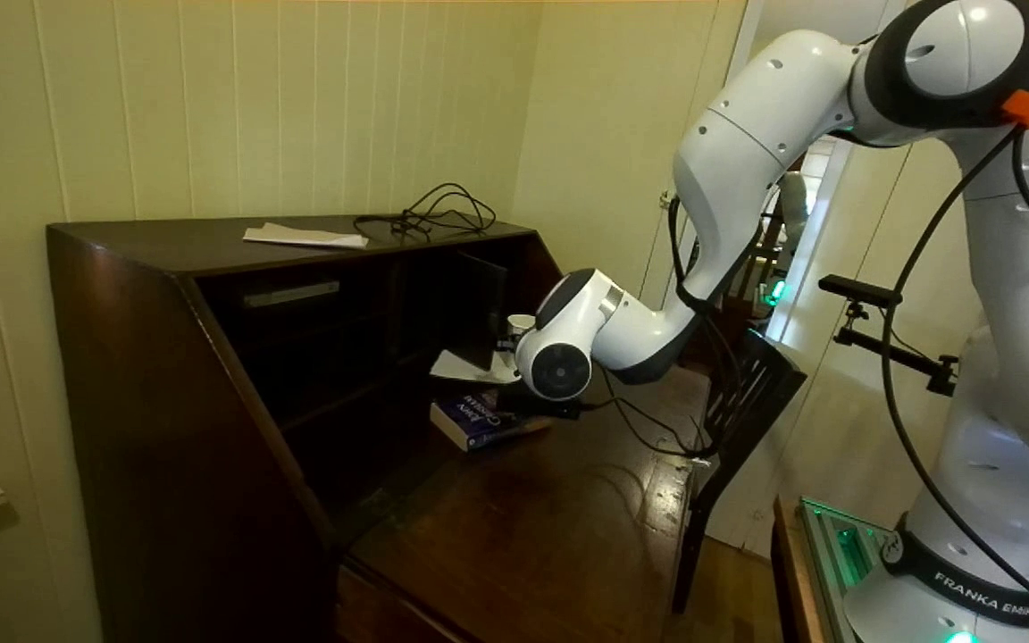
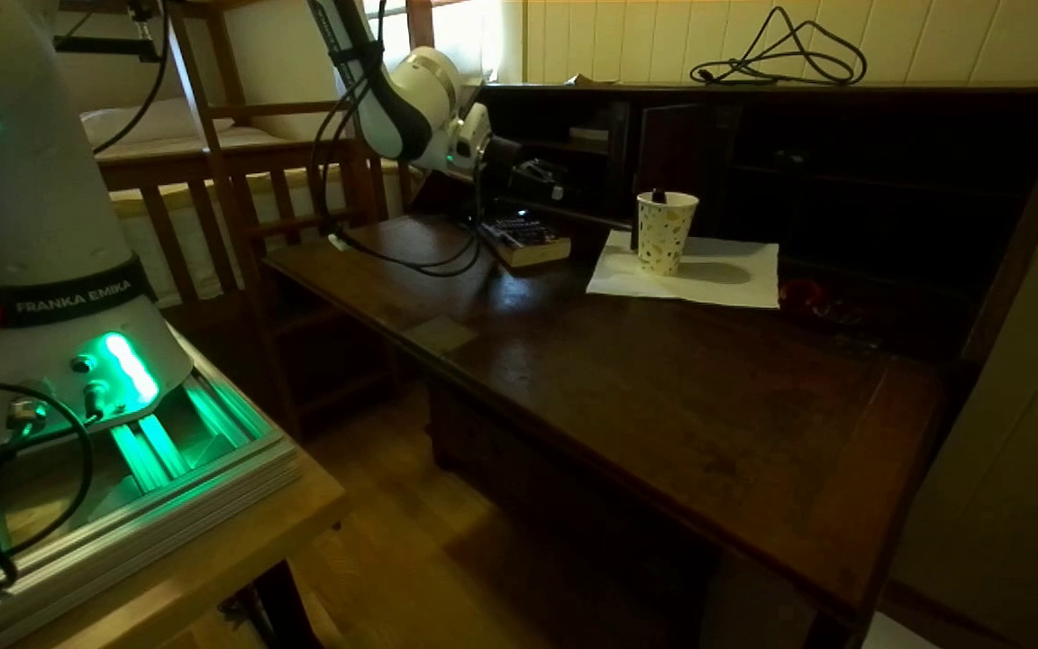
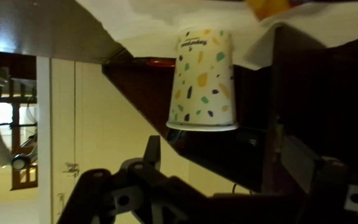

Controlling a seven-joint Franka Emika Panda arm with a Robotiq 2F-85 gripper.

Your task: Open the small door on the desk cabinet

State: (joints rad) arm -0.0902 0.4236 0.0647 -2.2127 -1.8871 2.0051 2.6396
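So, tool (image 3: pixel 221 141) has its fingers apart, holding nothing. Small door (image 1: pixel 480 308) on the slant-front secretary desk (image 1: pixel 166 402) sits ahead of the tool, off toward one finger, jutting out, so looks partly open. Contact with that finger: can't tell. Probably thin, stiff wood: should swing light on its hinge, finish maybe slippery. Can't make out a knob. I'd hook the free edge mid-height rather than pinch, and keep off the paper cup (image 3: pixel 202 81) ahead of the tool.
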